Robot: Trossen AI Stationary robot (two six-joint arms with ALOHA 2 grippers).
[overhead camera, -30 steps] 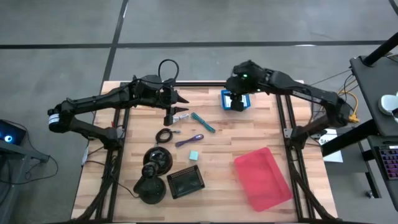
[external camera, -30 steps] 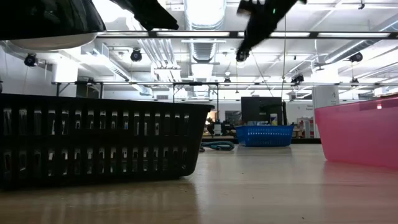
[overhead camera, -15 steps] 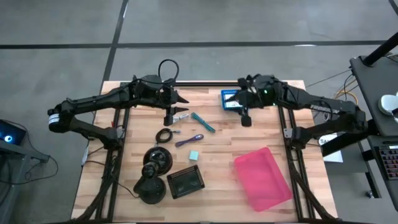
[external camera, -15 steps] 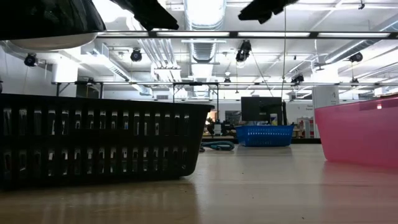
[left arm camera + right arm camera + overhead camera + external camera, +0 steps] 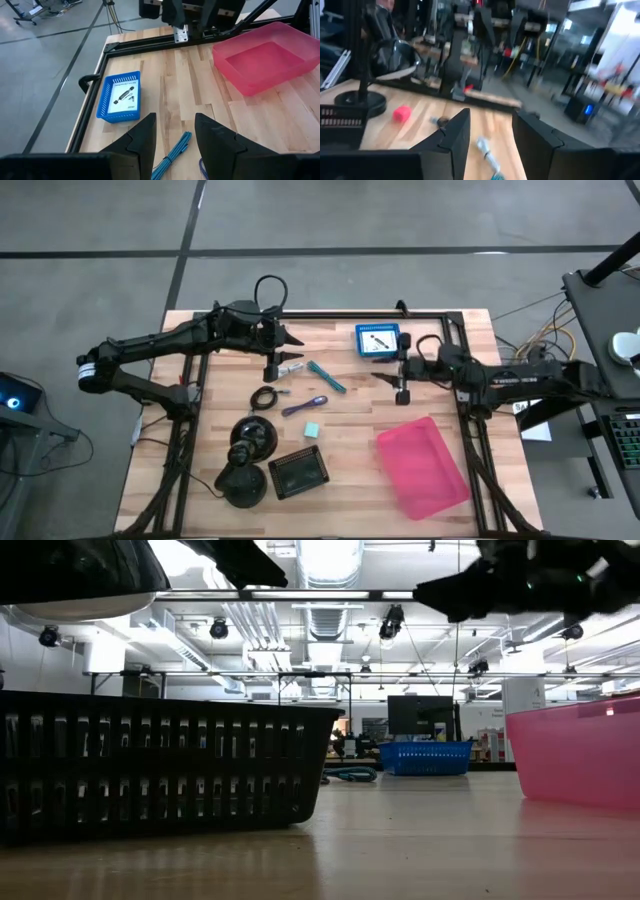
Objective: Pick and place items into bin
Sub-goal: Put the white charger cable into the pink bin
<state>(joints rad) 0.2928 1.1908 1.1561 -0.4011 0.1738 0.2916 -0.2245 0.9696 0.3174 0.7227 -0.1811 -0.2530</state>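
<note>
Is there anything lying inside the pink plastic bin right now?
No, in the left wrist view the pink plastic bin shows only its bare floor, while a white packet lies in the small blue basket instead.

Two dark arms are showing from above — matte black, jointed, chunky at the elbows. The left arm is wearing a pale band at its elbow; the right arm is carrying small white lettering along its forearm. Each one's wedge-shaped black fingers are tapering forward — smooth, unmarked.
</note>
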